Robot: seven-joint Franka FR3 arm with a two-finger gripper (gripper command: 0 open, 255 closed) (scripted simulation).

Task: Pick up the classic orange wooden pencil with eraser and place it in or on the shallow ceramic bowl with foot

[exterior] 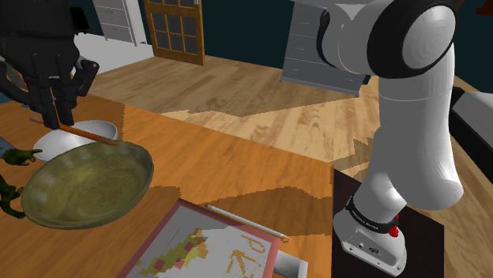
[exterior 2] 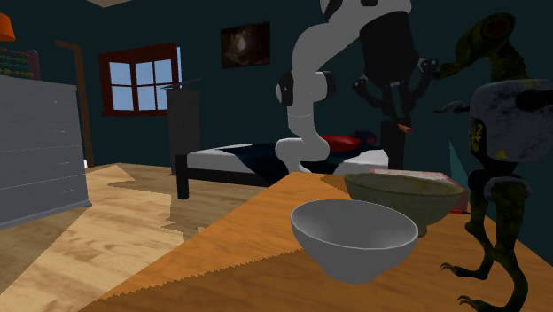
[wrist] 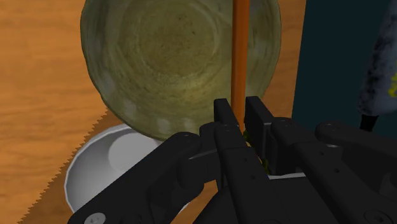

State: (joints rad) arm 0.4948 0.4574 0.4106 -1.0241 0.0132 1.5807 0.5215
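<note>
Pencil, place: the orange pencil (exterior: 91,136) is off the wooden table (exterior: 237,174), in the air and held by the black gripper (exterior: 57,120).
Pencil, axis: in the shoulder view it lies nearly level. It runs from the fingertips toward that view's right and slopes a little downward, and its far end reaches the far rim of the olive bowl (exterior: 87,189).
Pencil, ends: a short stub sticks out on the other side of the fingers; which end carries the eraser cannot be told.
Fingers: in the wrist view the gripper (wrist: 240,116) is clamped on the pencil (wrist: 240,51), one finger pressed to each side of the shaft.
Olive bowl: wide and shallow, with a mottled inside that shows bare (wrist: 172,57). The pencil crosses above it, off centre.
White bowl: deeper and plain (exterior: 59,144), it touches or stands just beside the olive one and sits below the gripper, its inside also bare (wrist: 105,168).
Shoulder view alone: a map board (exterior: 209,245) and a thin white stick (exterior: 245,220) lie near the arm's stand (exterior: 419,237).
Second exterior view: the white bowl (exterior 2: 354,237) stands nearest and the olive bowl (exterior 2: 403,197) behind it. The gripper (exterior 2: 403,120) is above them, and a long-necked creature figure (exterior 2: 496,124) is at that view's right.
</note>
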